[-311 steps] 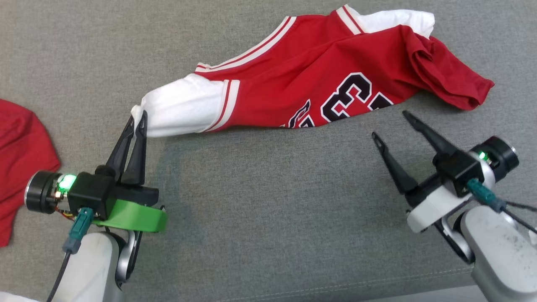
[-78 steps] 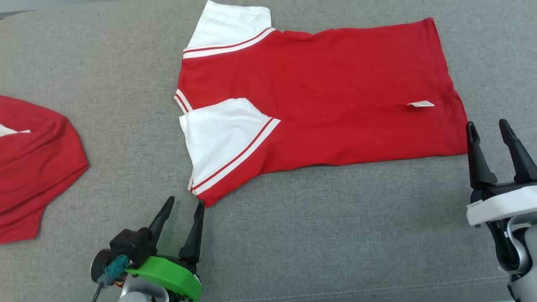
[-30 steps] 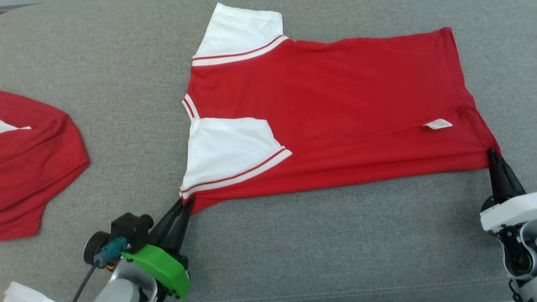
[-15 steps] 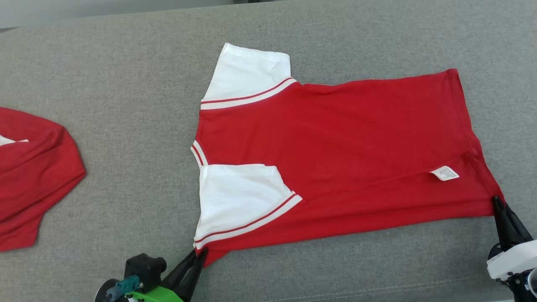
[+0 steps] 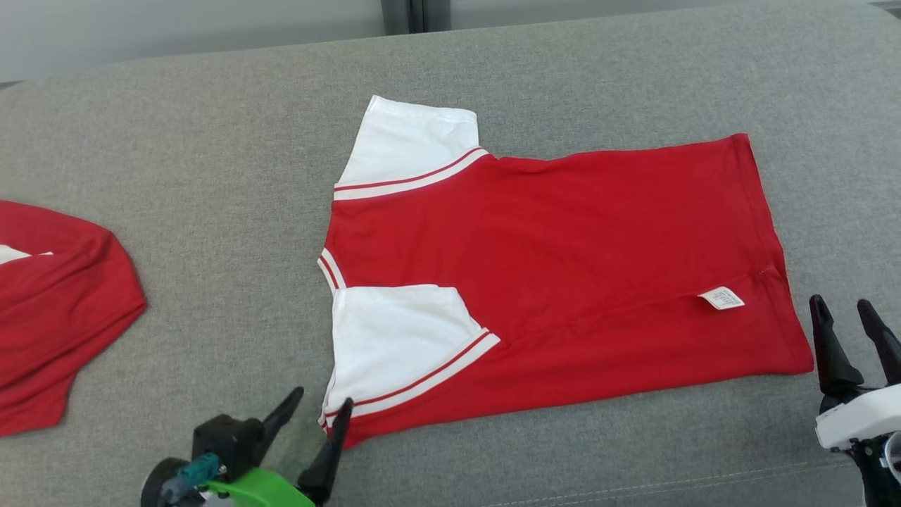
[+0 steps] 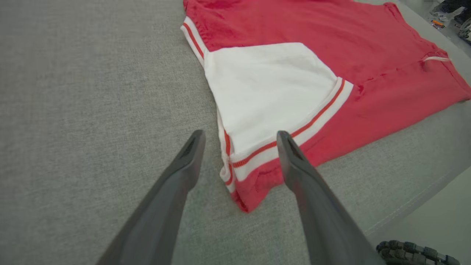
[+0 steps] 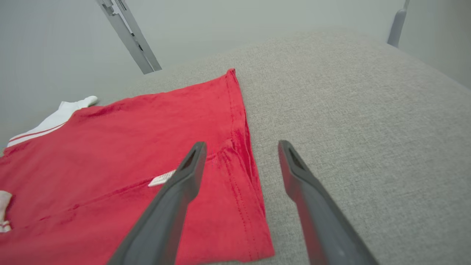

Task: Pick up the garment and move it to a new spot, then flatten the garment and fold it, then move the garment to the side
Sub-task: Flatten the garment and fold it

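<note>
The garment [image 5: 563, 282] is a red shirt with white sleeves, lying flat on the grey cushion [image 5: 211, 176], its near half folded over with one white sleeve [image 5: 401, 338] on top. My left gripper [image 5: 322, 400] stands open at the shirt's near left corner, holding nothing. In the left wrist view the left gripper [image 6: 240, 133] straddles that corner of the garment [image 6: 331, 29] from just above. My right gripper [image 5: 840, 303] is open just right of the hem's near corner. In the right wrist view the right gripper [image 7: 241, 143] hovers over the hem edge of the garment [image 7: 147, 129].
A second red garment [image 5: 56, 303] lies crumpled at the cushion's far left. A white label [image 5: 721, 298] sticks out near the hem. The cushion's front seam [image 5: 633, 486] runs close behind both grippers. A pale wall [image 5: 176, 28] stands beyond the far edge.
Both grippers were shut on the shirt's near corners; now both are open and have let go, and the shirt lies flat. The head camera has tilted up.
</note>
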